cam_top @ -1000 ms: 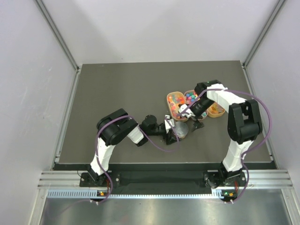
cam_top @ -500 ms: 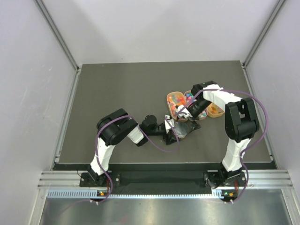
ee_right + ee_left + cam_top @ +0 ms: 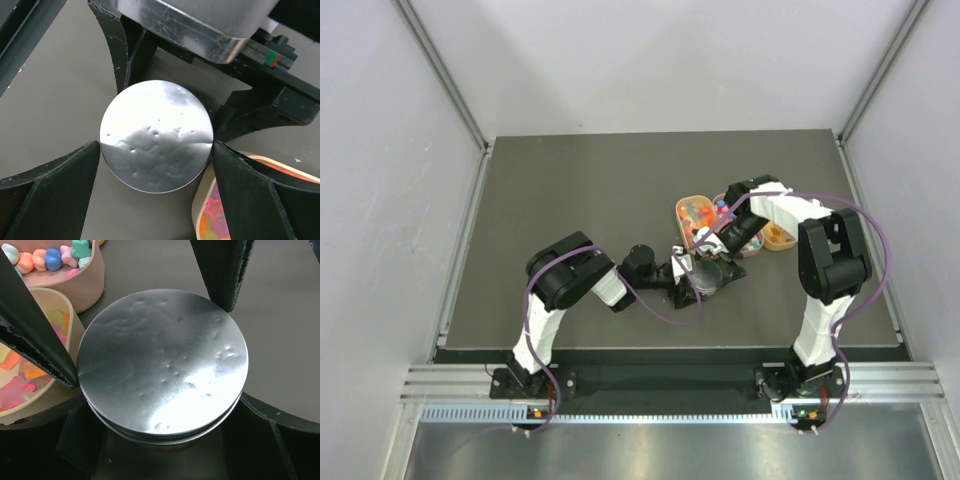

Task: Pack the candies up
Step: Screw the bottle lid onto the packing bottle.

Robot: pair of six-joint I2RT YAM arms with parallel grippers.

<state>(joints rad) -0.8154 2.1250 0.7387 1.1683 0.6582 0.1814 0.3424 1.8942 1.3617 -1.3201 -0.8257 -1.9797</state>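
The candies point(image 3: 50, 257) are small multicoloured sweets lying in tan oval trays point(image 3: 692, 213), also seen in the right wrist view as candies point(image 3: 220, 215). Beside the trays stands a jar with a dented silver lid point(image 3: 165, 360). My left gripper point(image 3: 150, 345) reaches in low from the left and is shut on the jar, one finger on each side. My right gripper point(image 3: 156, 149) hangs over the jar from above, its fingertips point(image 3: 92, 155) meeting the rim of the lid point(image 3: 156, 120) on both sides.
Three trays sit in a row behind the jar; the rightmost tray point(image 3: 782, 238) lies past my right arm. The nearest tray rim point(image 3: 70, 315) almost touches the jar. Dark table point(image 3: 570, 190) stretches left and back; grey walls enclose it.
My right gripper has shifted left and down over the jar, and its jaws have narrowed slightly onto the lid. The left arm and the jar have stayed put.
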